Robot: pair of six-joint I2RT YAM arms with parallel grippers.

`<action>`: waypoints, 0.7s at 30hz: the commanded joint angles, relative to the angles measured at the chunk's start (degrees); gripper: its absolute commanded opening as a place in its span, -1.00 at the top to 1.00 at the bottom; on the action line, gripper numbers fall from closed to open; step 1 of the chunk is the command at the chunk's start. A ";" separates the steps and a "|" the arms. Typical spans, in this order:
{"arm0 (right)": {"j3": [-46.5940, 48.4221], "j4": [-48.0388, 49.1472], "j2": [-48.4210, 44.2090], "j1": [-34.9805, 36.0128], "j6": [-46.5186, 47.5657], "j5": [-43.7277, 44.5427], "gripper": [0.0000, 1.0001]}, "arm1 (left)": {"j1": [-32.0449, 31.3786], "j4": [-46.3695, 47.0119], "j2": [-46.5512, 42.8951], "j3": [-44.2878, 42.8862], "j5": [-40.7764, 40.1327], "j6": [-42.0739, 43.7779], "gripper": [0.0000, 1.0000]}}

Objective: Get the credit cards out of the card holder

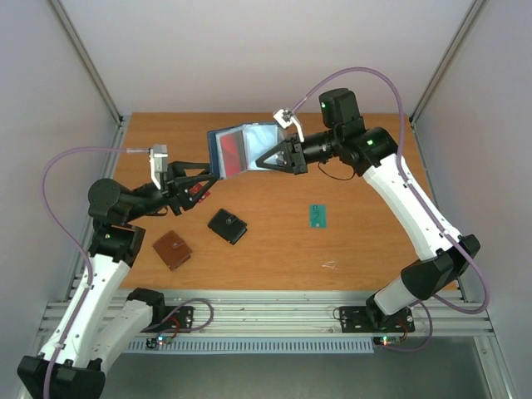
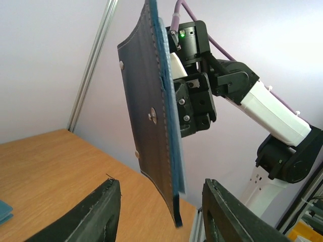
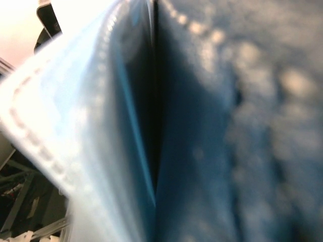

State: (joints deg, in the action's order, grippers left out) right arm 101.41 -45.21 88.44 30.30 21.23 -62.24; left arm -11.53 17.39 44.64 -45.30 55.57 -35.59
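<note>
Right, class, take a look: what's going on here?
The right gripper holds the open card holder up off the table. The left gripper is open, with the holder's free edge between its fingers. A red card shows in a pocket. A teal card lies on the table.

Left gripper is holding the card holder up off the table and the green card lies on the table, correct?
Not quite: the right gripper holds the card holder up off the table, as the top view shows. The green card does lie on the table.
</note>
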 commanded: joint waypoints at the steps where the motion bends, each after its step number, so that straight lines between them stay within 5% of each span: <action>1: 1.92 0.04 0.68 -1.10 1.34 -3.28 0.98 | 0.63 2.17 -0.10 -0.89 2.50 0.37 0.09; 8: 2.12 -0.82 0.79 -0.96 2.17 -3.32 0.98 | -1.48 0.90 1.93 -1.11 -1.84 2.77 0.29; 21: 3.39 -3.27 2.29 -0.93 4.31 -1.61 0.98 | -2.17 3.57 2.12 -0.51 1.78 2.35 -0.47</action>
State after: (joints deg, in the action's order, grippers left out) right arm 102.15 -46.83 89.73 29.26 23.16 -63.88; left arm -14.24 17.37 47.29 -45.32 55.20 -32.84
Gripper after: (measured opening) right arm 0.060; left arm 0.689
